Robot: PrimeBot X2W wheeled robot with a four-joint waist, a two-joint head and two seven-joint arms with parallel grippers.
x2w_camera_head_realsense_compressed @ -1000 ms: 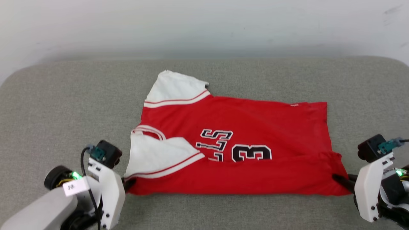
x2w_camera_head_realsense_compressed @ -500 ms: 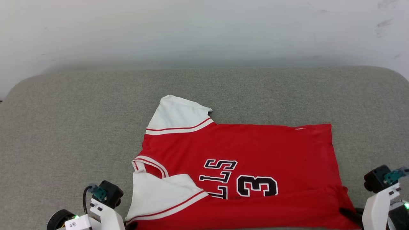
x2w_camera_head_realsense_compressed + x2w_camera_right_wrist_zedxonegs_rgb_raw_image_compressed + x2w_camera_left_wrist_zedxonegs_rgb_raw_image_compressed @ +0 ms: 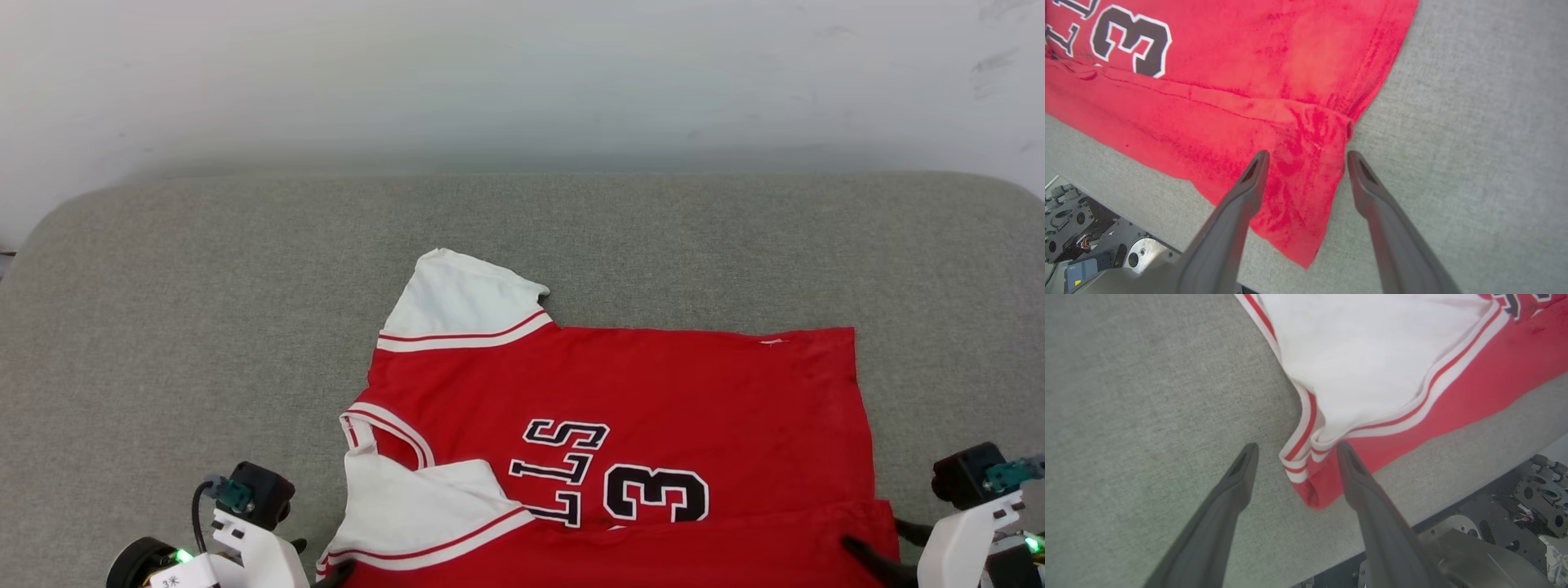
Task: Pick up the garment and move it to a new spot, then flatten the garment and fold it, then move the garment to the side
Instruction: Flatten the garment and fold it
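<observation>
The garment (image 3: pixel 620 392), a red cloth jersey with white short sleeves and a black number 3, lies at the 6 o'clock side of the grey fabric-covered desk (image 3: pixel 204 310). Its collar points to 9 o'clock and its hem to 3 o'clock. The near long edge is folded up over the chest.

My left claw (image 3: pixel 1294 451) stands wide open around the striped corner of the near sleeve (image 3: pixel 1372 367) and holds nothing. My right claw (image 3: pixel 1308 157) is also wide open, with the wrinkled hem corner (image 3: pixel 1306 204) lying loose between its fingers.

I see three dangers. If I pull the claws back low, a finger can catch the cloth and drag the fold open. The hem corner comes very close to the desk edge, so a small pull can make it slide off. The far sleeve (image 3: pixel 465 298) sticks out to 12 o'clock, and the next fold may come out crooked.
</observation>
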